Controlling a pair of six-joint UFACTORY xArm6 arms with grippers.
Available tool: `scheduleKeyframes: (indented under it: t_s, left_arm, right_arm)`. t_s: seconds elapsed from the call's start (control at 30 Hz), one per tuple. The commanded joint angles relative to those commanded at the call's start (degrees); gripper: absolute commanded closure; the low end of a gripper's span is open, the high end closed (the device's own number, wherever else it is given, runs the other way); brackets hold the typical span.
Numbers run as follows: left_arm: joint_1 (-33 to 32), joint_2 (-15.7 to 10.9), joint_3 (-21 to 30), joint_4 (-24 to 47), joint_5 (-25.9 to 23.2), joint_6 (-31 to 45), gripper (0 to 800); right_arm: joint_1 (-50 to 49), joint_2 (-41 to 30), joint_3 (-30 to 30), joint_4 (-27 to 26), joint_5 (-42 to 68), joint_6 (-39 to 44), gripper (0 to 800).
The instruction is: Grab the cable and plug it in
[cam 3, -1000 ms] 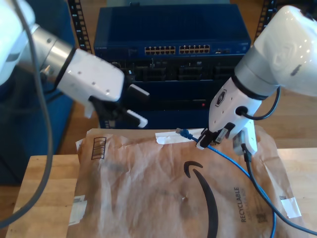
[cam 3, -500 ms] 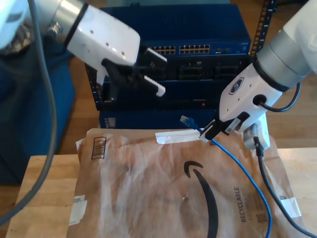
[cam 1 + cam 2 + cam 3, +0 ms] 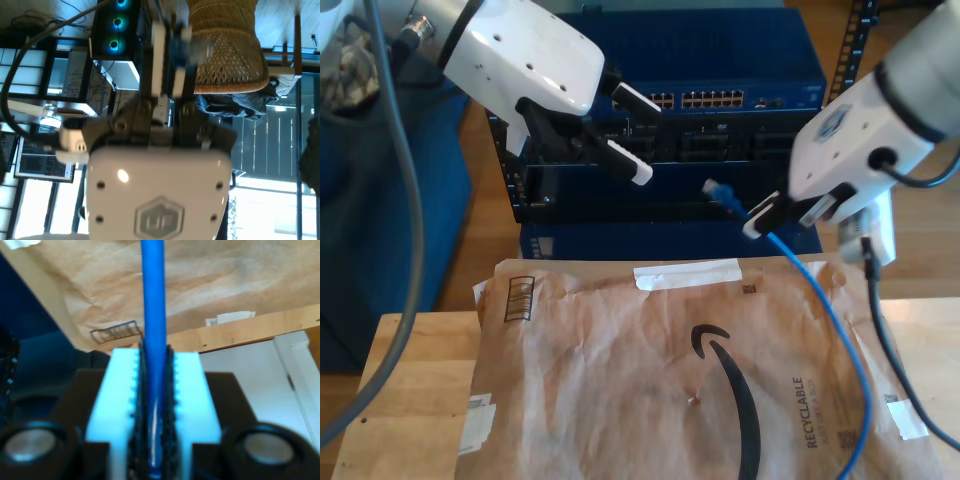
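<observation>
Our second hand (image 3: 762, 217) is clamped on the cable (image 3: 820, 300) just behind its plug (image 3: 718, 190), held above the bench's far edge before the switch (image 3: 715, 100), our first hand (image 3: 620, 135) open and empty; the short free end may sag and miss a port.

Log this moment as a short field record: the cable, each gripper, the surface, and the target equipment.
cable: blue cable, plug end lifted in the air, the rest trailing down over the paper
second gripper: my second gripper, jaws shut on the cable near its plug end
first gripper: my first gripper, jaws apart, holding nothing, in front of the rack at the exterior view's left
surface: brown paper mailer on a wooden table
target: blue network switch with a row of ports
plugged in: not yet
</observation>
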Motion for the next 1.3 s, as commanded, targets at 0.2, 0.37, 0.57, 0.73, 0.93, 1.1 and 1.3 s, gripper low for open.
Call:
scheduleKeyframes:
  t_s: [0.2,0.37,0.57,0.73,0.93,1.1,1.3]
  left_arm:
    - [0.1,0.0,0.1,2.6,0.1,0.0,3]
    - [0.1,0.0,0.3,4.4,0.2,0.3,3]
    - [0.0,0.0,0.3,5.7,0.2,0.5,2]
    - [0.0,0.1,0.2,7.0,0.1,0.6,2]
    - [-0.1,0.1,0.1,7.3,-0.1,0.7,3]
    - [-0.6,0.3,-0.1,7.2,-0.5,0.7,3]
    - [-1.8,0.5,-1.2,7.1,-0.7,0.5,3]
  right_arm:
    - [-1.2,-0.9,-4.2,0.0,1.8,0.0,798]
    - [-1.2,-0.9,-6.5,0.8,2.6,1.1,798]
    - [-1.7,-0.9,-9.0,2.5,4.1,1.1,798]
    - [-1.7,-0.9,-9.1,2.5,4.6,1.2,798]
    - [-1.7,-0.8,-9.1,2.6,4.6,1.2,798]
    - [-1.7,-0.6,-9.1,4.1,4.6,1.2,798]
    - [-1.7,-0.4,-9.0,4.1,4.5,1.2,798]
